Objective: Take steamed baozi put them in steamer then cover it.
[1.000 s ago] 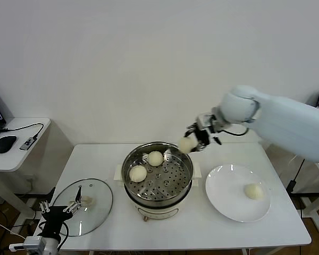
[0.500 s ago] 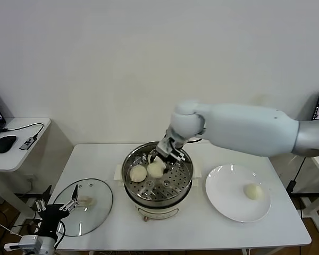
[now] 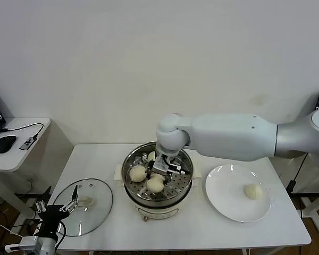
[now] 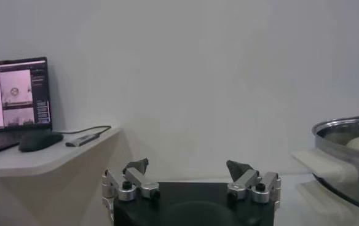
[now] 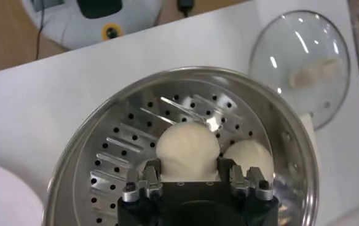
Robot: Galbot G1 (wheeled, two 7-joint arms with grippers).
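Since a second ago the right gripper [image 3: 158,175] has swung from beside the plate down into the round shiny steel steamer [image 3: 187,178], fingers clamped on a cream-white baozi [image 5: 187,146] just over the perforated tray. Two more buns lie beside it; one waits on the flat white plate [image 3: 223,199]. Left gripper [image 4: 190,178] hangs open off the bench, near the glass lid [image 3: 93,210].

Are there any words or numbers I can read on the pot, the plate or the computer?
None can be read.
steamer: no words or numbers show.
plate: plain white.
glass lid: no label shows.
laptop screen: pictures and tiny lines, too blurred to read.
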